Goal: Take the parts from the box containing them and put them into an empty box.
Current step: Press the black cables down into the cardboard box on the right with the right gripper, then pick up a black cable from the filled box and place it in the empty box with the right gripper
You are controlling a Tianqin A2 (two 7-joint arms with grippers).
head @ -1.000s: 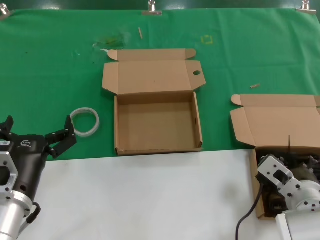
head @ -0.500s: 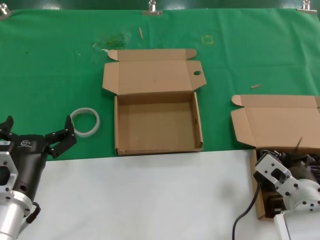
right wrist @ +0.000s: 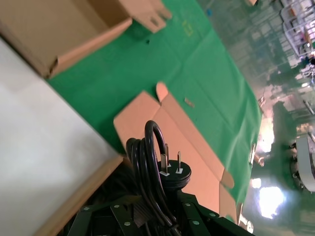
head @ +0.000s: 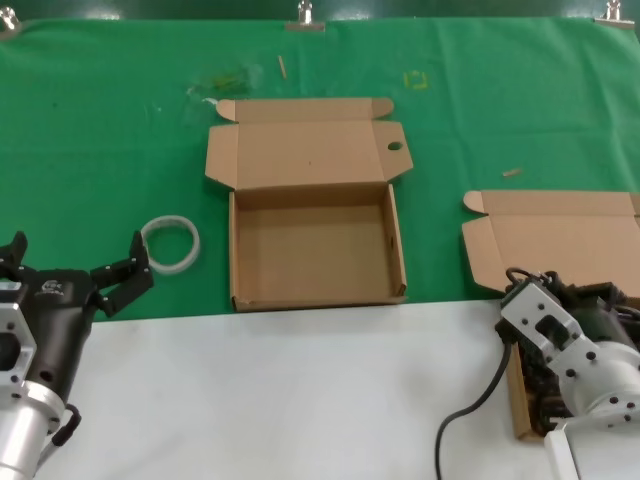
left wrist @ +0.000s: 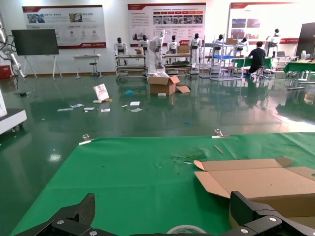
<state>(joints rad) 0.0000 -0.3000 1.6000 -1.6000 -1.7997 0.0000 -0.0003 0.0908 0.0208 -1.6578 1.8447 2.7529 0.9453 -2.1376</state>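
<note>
Right gripper [right wrist: 147, 209]: fingers pressed against a bundled black cord [right wrist: 150, 162], one of the parts — coiled loops rising between the fingers, the plug end [right wrist: 174, 176] with its metal prongs standing just above the fingertips. In the head view the right gripper [head: 575, 305] sits low at the right, over the near portion of the box containing the parts [head: 545, 235]; the gripper body hides most of that box's interior, so any remaining cords there are only dimly visible, probably a dark tangle beneath the wrist. That box's plain lid flap lies open, spread flat on the green cloth [head: 120, 130] behind the gripper, with a rounded corner tab at its left end. Left gripper [head: 75, 270]: fingers spread wide apart, holding nothing, parked at the near left over the boundary between green cloth and white table surface [head: 280, 390]. White ring of tape [head: 170, 243]: flat on the cloth, just beside the left gripper's farther finger, apart from it. Empty box [head: 315, 255]: centre of the cloth, between the two grippers, tray open, nothing inside — its lid folded back away from the robot, one side tab pierced by a small round hole [head: 393, 146].
</note>
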